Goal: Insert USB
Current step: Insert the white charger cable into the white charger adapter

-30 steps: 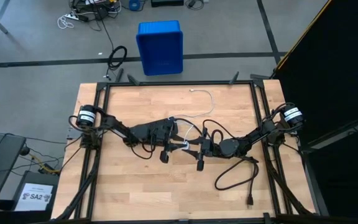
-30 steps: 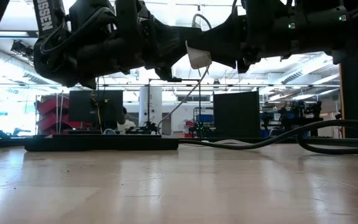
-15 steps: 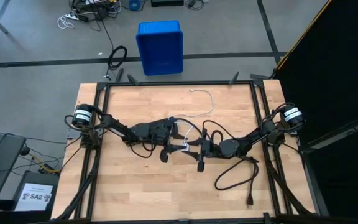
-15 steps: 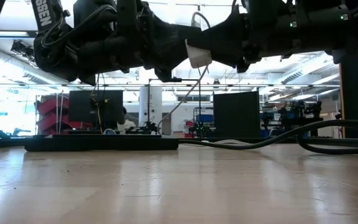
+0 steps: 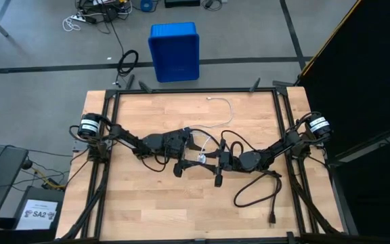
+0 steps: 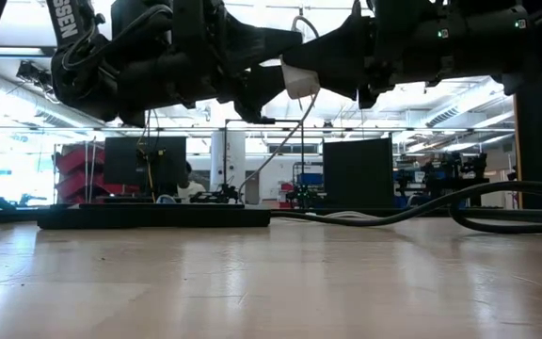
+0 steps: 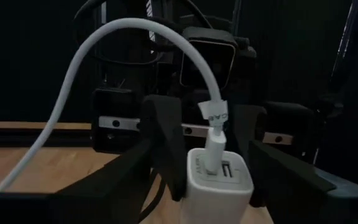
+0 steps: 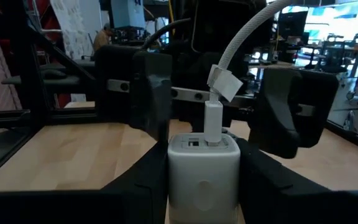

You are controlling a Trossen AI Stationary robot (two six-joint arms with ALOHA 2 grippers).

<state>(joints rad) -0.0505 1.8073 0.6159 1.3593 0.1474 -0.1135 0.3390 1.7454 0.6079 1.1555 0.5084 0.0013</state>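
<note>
The USB (image 7: 104,56) cable's plug sits in a port of a white charger block (image 8: 202,163), held above the middle of the wooden table (image 5: 147,210). The right gripper (image 8: 201,180) clamps the block between its fingers. The left gripper (image 8: 222,112) faces it just beyond the plug, fingers spread wide to either side, gripping nothing. A black cord (image 5: 256,193) lies on the table near the right arm.

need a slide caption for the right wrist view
Thin white USB cable plugged into the white charger block held by the right gripper; left gripper open opposite.
</note>
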